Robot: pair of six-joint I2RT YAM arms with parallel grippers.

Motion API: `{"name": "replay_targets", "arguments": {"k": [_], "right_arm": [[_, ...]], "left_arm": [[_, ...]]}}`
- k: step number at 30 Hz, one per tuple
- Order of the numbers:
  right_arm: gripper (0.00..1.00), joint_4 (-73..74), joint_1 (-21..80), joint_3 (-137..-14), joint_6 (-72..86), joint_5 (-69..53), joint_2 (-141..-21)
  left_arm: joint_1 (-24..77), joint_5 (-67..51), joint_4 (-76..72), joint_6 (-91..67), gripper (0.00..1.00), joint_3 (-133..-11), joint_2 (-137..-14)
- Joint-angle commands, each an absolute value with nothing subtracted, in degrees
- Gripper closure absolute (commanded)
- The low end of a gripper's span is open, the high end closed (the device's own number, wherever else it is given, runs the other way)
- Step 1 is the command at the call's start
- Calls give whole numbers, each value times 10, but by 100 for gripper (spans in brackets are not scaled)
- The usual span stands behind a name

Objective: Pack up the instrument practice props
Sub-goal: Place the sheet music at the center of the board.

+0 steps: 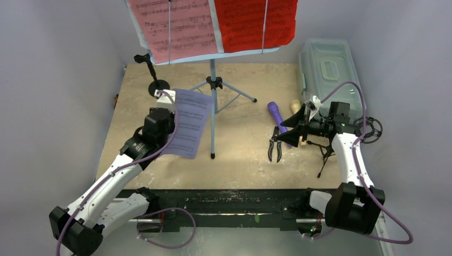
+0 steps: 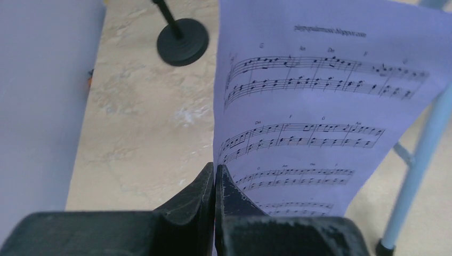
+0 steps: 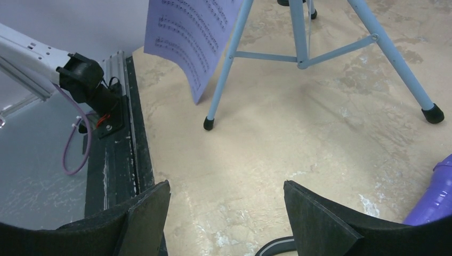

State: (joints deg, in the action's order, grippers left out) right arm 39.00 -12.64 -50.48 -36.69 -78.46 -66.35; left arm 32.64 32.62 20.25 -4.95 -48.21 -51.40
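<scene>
Sheet music (image 1: 189, 122) hung from your left pincer (image 2: 215, 168), whose jaws were pressed together on its left edge, low toward its foot. It was in the air over the left half of the tabletop (image 1: 245, 154), just left of the stand (image 1: 213, 80). Its lower corner came near the stand's near leg, and I could not tell whether they touched. Your right pincer (image 3: 226, 186) was spread wide and held nothing, well above the tabletop beside the purple mic (image 1: 277, 113).

To carry it well, I judged you had to keep that pinch firm, since only a narrow strip of edge was gripped and the rest curled free. You would have done best to raise it clear of the stand's legs before swinging left to lay it on the tabletop, moving slowly so it neither flapped nor snagged the pole. The box lid looked closed, and your free arm stayed still.

Its long axis ran far to near, tilted. The title end pointed up and far, the foot drooped toward the near edge, and the printed face seemed turned up and rightward.
</scene>
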Motion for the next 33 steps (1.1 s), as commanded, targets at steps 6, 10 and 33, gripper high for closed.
{"name": "replay_targets", "arguments": {"k": [6, 10, 33], "right_arm": [[19, 396, -123, -511, -379, -772, -657], [19, 395, -123, -511, -379, -768, -657], [18, 400, -123, -512, -380, -764, -658]], "left_arm": [[152, 292, 107, -78, 100, -449, -564], [67, 269, 54, -109, 100, -431, -608], [-120, 275, 28, -289, 98, -490, -847]]}}
